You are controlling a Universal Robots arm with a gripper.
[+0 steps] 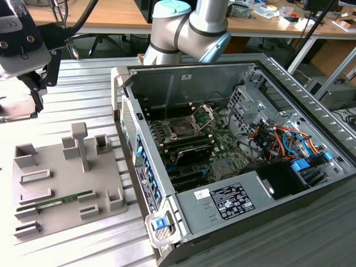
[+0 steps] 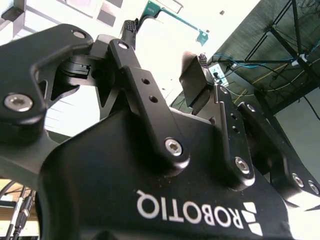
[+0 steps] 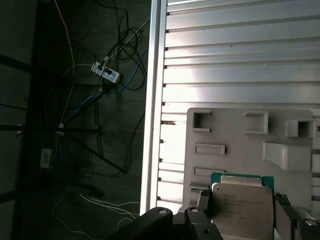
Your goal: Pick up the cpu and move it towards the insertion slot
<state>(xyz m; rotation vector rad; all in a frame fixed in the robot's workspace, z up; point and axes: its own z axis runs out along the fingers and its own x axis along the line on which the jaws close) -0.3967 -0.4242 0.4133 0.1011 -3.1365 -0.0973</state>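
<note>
We see the black fingers (image 2: 142, 80) pinching the flat, square, silvery-lidded cpu (image 3: 242, 207) by opposite edges, near the grey moulded fixture tray (image 3: 225, 130) on the ribbed metal worktop (image 3: 240, 60). The dark, silver-framed insertion slot (image 1: 181, 127) sits well apart, inside the open computer case (image 1: 222, 206).

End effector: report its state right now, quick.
End effector: closed, holding the cpu between its fingers.
</note>
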